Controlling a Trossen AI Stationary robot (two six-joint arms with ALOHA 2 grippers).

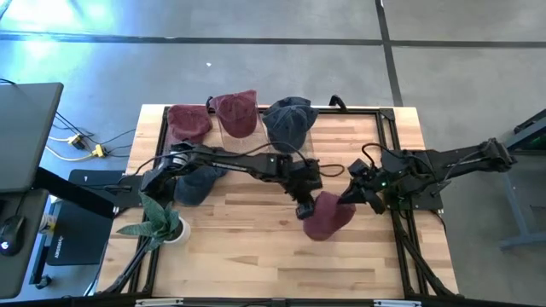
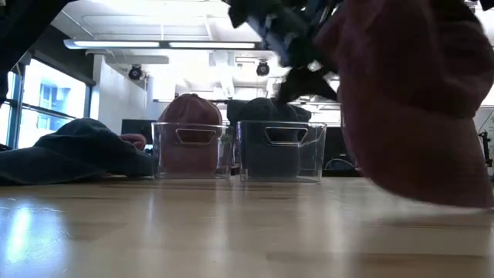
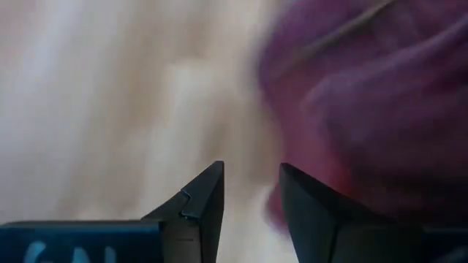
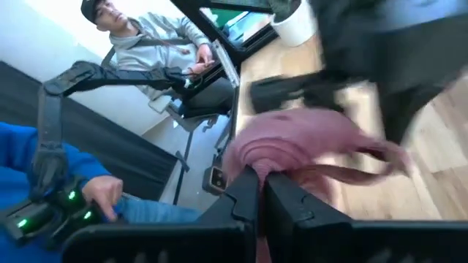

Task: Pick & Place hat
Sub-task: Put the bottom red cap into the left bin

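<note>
A maroon hat (image 1: 328,217) is near the table's middle right, and it looms large in the low view (image 2: 417,100). My right gripper (image 1: 351,198) is at its right side, shut on it (image 4: 259,179). My left gripper (image 1: 303,211) reaches in from the left and stands open (image 3: 252,172) just beside the hat (image 3: 365,95). The hat's underside is hidden. My right gripper pinches a bunched edge of the maroon hat's cloth (image 4: 281,162) between its two fingers, coming from the table's right side and slanting down. The hat hangs ahead of and below the fingers; I cannot tell whether its lower edge (image 2: 432,202) rests on the table. My left gripper has one finger (image 3: 307,212) right against the hat's side; I cannot tell whether it touches.
Two clear bins stand at the far edge, one with a maroon hat (image 1: 235,112) and one with a dark hat (image 1: 288,121). Another maroon hat (image 1: 189,122) and a dark blue hat (image 1: 198,183) lie at the left. A potted plant (image 1: 162,223) is near left. A person (image 4: 139,36) sits beyond the table.
</note>
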